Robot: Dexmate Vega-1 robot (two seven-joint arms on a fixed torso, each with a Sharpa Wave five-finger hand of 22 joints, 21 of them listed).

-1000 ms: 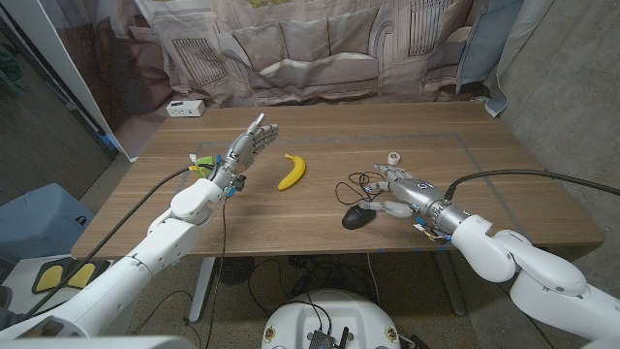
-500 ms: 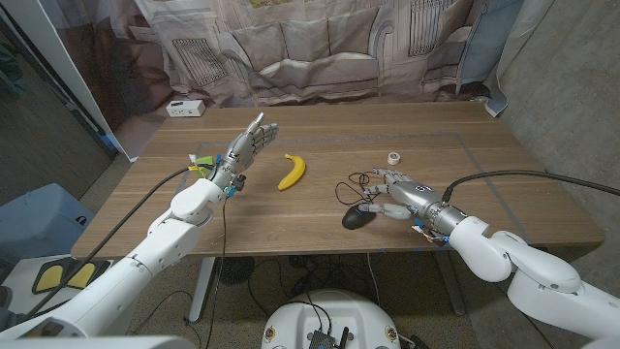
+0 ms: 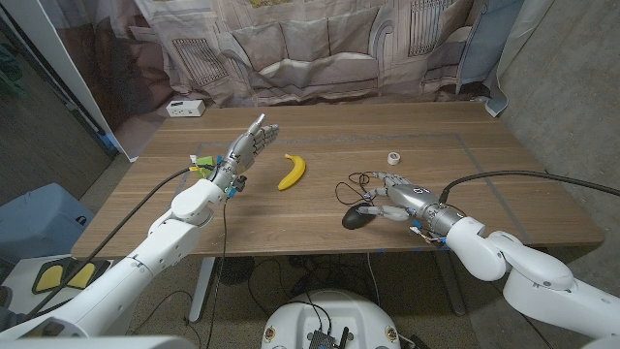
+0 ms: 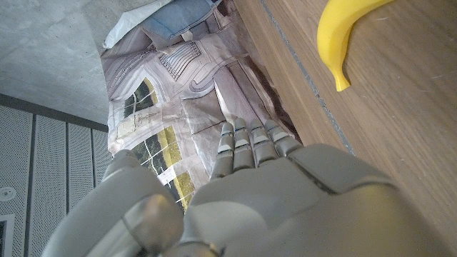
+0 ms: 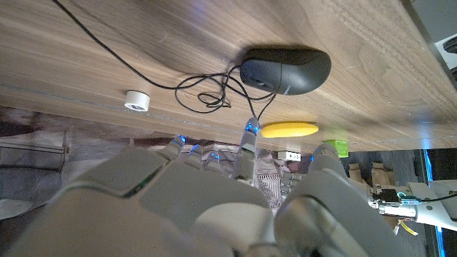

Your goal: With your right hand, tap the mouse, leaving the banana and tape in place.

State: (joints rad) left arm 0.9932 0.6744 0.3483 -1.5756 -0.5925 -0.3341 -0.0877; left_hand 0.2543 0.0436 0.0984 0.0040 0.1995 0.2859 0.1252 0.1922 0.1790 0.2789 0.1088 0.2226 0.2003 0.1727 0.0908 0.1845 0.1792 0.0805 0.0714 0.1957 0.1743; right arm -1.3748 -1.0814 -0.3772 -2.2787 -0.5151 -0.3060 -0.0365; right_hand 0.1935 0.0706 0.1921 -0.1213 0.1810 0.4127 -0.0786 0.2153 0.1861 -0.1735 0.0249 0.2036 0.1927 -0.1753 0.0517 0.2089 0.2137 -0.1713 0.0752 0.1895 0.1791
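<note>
While the right hand (image 3: 397, 197) hovers just beside the black mouse (image 3: 357, 217) near the table's (image 3: 320, 233) front edge, fingers spread and holding nothing, contact can't be told. Mouse cable (image 3: 354, 184) loops behind it. Farther back lie the banana (image 3: 292, 172) and tape (image 3: 393, 157). Left hand (image 3: 242, 152) is raised, fingers straight, together, empty.

On my tabletop (image 3: 320, 218): black mouse (image 3: 357, 217) near centre, cable looped beyond it; my right hand (image 3: 398, 197) just right of it, fingers (image 3: 376, 206) spread at its back. Banana (image 3: 293, 172) further left. Small white tape (image 3: 394, 157) just right of centre. My left hand (image 3: 245, 150) raised at left, empty.
</note>
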